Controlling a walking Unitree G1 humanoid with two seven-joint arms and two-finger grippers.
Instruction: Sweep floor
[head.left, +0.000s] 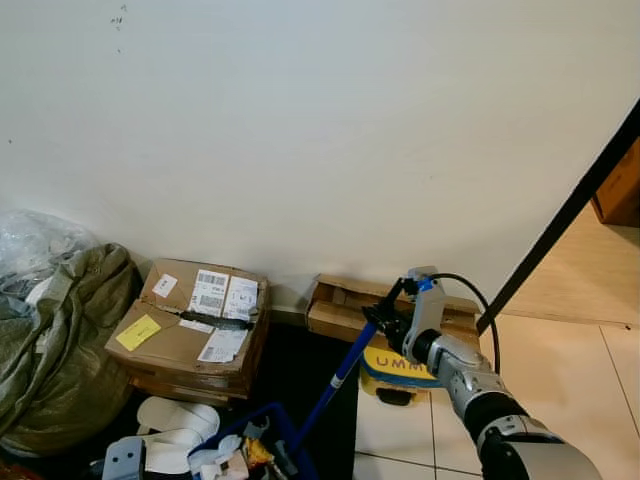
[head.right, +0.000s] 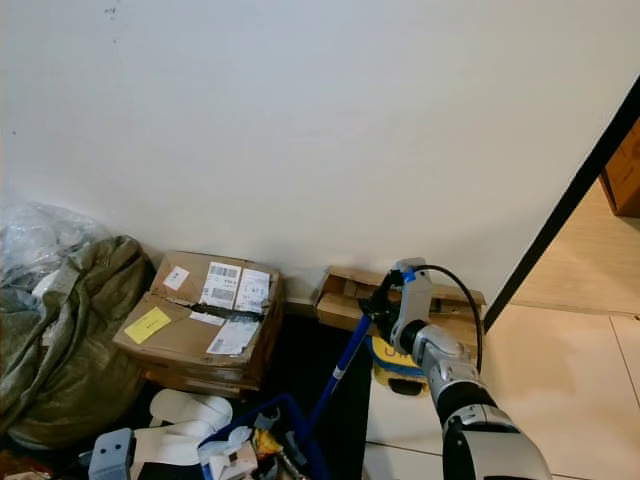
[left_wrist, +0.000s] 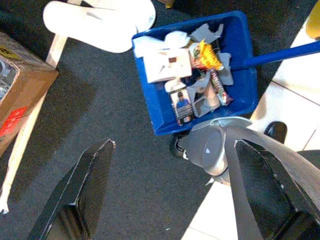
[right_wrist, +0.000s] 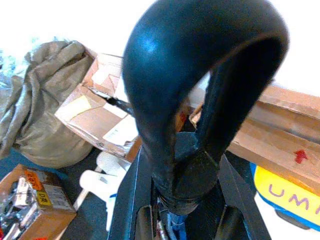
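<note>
A blue dustpan (left_wrist: 240, 85) stands on the dark mat, holding several wrappers and paper scraps (left_wrist: 195, 75). Its long blue handle (head.left: 340, 375) slants up to a black loop grip (right_wrist: 200, 75). My right gripper (head.left: 385, 318) is shut on the handle just below that loop, in front of the wall. My left gripper (left_wrist: 175, 200) hovers above the mat beside the dustpan, its two black fingers (left_wrist: 85, 195) wide apart with nothing between them. In the eye views the dustpan's rim (head.left: 270, 412) sits at the bottom edge.
A labelled cardboard box (head.left: 195, 325) and a flat carton (head.left: 340, 305) sit against the white wall. An olive bag (head.left: 50, 340) fills the left corner. White slippers (head.left: 175, 420) lie by the dustpan. A yellow lettered object (head.left: 400, 368) rests on the tiled floor (head.left: 560, 360). A black door frame (head.left: 560, 225) rises on the right.
</note>
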